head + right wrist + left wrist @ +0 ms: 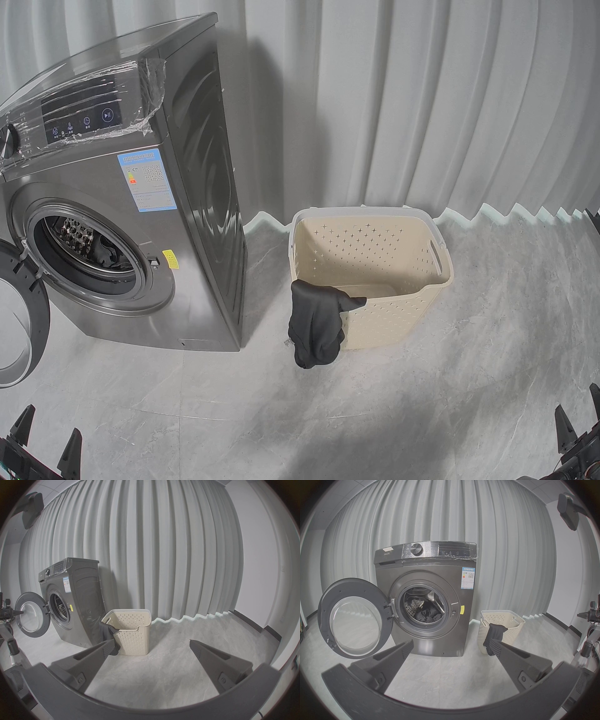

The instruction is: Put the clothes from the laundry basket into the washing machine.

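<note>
Washing machine [125, 206] left, laundry basket [387, 319] right, both on the floor [437, 387] before the curtain [406, 94].
Door [19, 331] swung open left of the drum [78, 234], clothes [107, 255] inside; garment [315, 325] draped over the basket's near left corner, hanging outside.

Three distant views of laundry basket [362, 212]

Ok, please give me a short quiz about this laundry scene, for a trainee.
1. True or false: the round door of the grey front-loading washing machine stands open.
2. The black garment, relative to the cream perforated plastic laundry basket: A) lies fully inside B) hangs over its rim C) lies apart from it.
3. Fill in: the left gripper and the right gripper both have their fingers ____.
Key: 1 true; 2 B; 3 open.
</note>
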